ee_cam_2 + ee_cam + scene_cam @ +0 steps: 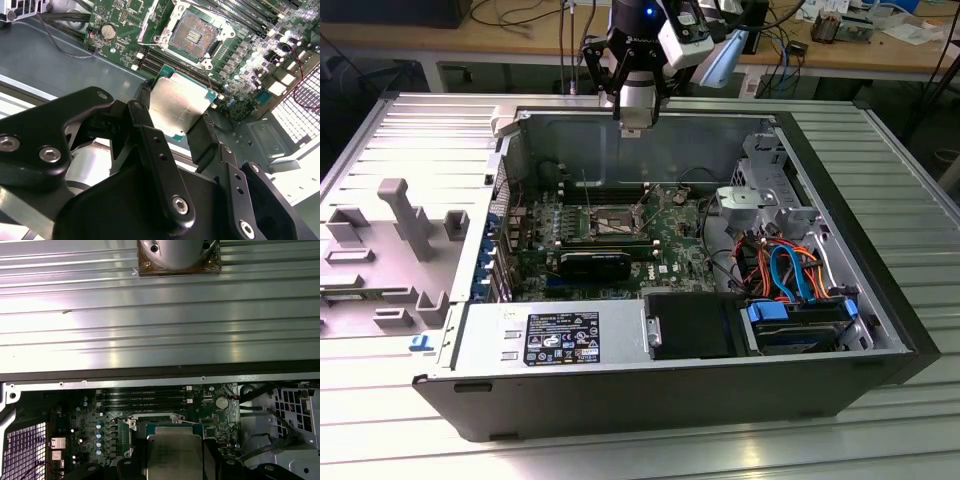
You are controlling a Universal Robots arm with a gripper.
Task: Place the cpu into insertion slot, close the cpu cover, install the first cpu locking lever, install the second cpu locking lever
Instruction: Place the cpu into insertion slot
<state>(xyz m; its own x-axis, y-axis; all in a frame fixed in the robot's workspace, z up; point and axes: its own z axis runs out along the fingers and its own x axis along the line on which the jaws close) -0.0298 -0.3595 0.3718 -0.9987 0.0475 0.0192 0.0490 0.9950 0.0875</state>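
My gripper (633, 124) hangs above the back wall of the open computer case (470, 390), shut on the cpu. The cpu (179, 105) is a flat square chip with a dull silver top and a green edge, pinched between the two black fingers (204, 137). In the first wrist view the cpu (174, 456) sits between the same fingers (134, 462). The insertion slot (192, 32) lies uncovered on the green board, beyond the chip, with its dark contact field showing. A silver frame, apparently the cpu cover (148, 22), stands tipped up at one side of it. From outside, the insertion slot (605, 222) is below and nearer than the gripper.
Long memory slots (250, 20) run beside the socket, and a coin cell (108, 31) sits on the board. A black block (595, 265), a labelled power supply (560, 335) and a drive bay with blue and orange cables (790, 275) share the case. A grey moulded tray (390, 240) lies on the exterior view's left.
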